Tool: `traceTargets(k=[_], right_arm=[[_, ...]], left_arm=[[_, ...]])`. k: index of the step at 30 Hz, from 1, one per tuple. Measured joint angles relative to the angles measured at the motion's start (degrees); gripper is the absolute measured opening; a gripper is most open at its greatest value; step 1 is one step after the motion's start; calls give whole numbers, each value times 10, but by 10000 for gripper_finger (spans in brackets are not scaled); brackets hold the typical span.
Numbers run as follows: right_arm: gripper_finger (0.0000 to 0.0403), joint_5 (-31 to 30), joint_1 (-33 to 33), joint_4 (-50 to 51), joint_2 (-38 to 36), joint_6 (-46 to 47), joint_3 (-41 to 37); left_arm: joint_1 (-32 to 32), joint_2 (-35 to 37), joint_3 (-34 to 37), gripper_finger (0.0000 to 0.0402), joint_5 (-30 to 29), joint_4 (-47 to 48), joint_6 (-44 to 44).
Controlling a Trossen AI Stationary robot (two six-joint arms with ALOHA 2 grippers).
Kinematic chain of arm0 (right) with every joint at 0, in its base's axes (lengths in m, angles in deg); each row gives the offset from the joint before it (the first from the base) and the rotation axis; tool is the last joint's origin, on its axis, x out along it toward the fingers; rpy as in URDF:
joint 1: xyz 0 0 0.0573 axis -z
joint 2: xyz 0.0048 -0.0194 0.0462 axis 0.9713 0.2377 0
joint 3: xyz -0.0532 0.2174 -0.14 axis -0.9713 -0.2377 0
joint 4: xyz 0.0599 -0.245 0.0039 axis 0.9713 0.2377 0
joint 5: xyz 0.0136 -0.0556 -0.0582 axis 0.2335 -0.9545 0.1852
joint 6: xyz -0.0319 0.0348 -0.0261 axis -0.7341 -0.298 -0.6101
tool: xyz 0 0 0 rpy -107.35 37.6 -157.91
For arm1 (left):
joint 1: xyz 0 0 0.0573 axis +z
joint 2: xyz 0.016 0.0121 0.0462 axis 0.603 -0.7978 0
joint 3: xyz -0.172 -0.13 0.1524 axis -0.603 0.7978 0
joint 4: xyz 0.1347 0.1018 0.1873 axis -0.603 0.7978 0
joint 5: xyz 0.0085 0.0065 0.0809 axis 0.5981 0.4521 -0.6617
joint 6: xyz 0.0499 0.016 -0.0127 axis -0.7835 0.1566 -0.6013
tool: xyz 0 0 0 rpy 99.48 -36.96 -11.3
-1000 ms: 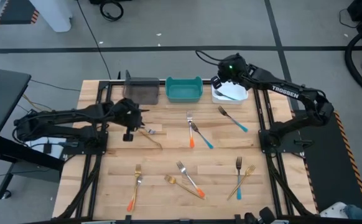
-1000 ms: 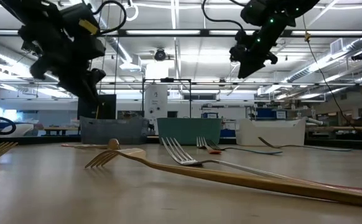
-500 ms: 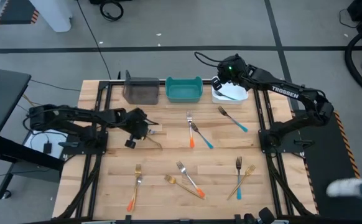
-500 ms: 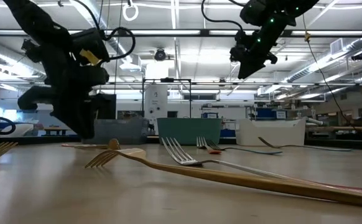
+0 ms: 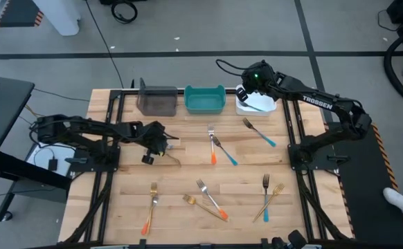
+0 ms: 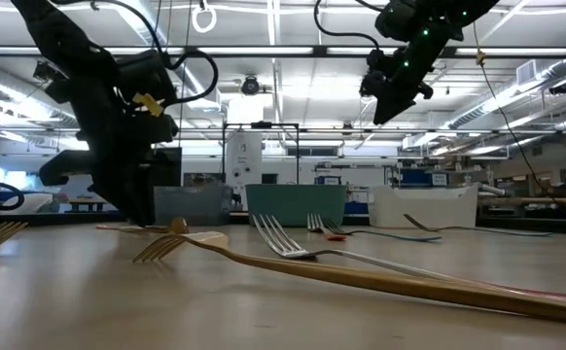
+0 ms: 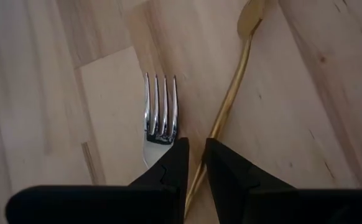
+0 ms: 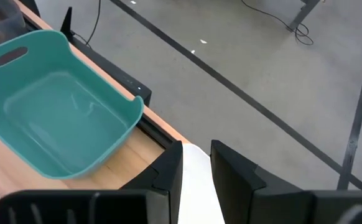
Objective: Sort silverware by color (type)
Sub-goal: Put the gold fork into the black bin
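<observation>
Spreading across the frame, the wooden table (image 5: 187, 173) carried three bins along its far edge: a grey bin (image 5: 156, 100), a teal bin (image 5: 205, 99) and a white bin (image 5: 257, 104) with one fork lying in it. The left gripper (image 5: 161, 144) was low over the table's left half, its fingers (image 7: 171, 168) narrowly parted astride the slim handle of a gold spoon (image 7: 231, 93), with a silver fork (image 7: 159, 118) just beside it; whether the fingers pinched the handle could not be told. The right gripper (image 5: 243, 92) hung above the white bin, fingers slightly apart and holding nothing. Other forks lay scattered: an orange-handled fork (image 5: 212, 143) crossing a blue-handled fork (image 5: 225, 150) mid-table, another blue-handled one (image 5: 259, 131) near the white bin, and several more toward the near edge.
</observation>
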Motion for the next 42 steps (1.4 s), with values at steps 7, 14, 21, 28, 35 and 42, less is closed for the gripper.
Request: traceTargets(k=[7,14,21,28,35,42], right_arm=[[91,0,2,9,0,0,0],[91,0,7,31,0,0,0],[91,0,9,37,0,2,0],[91,0,9,36,0,2,0],[91,0,9,39,0,2,0],[91,0,9,52,0,2,0]], left_arm=[[8,18,1,64,-3,12,-18],[6,18,1,64,-2,35,-8],[-5,18,1,64,0,44,-26],[-20,0,-2,64,-19,37,-67],[-20,-3,-8,64,-60,28,-48],[-18,-3,-25,64,-68,31,-65]])
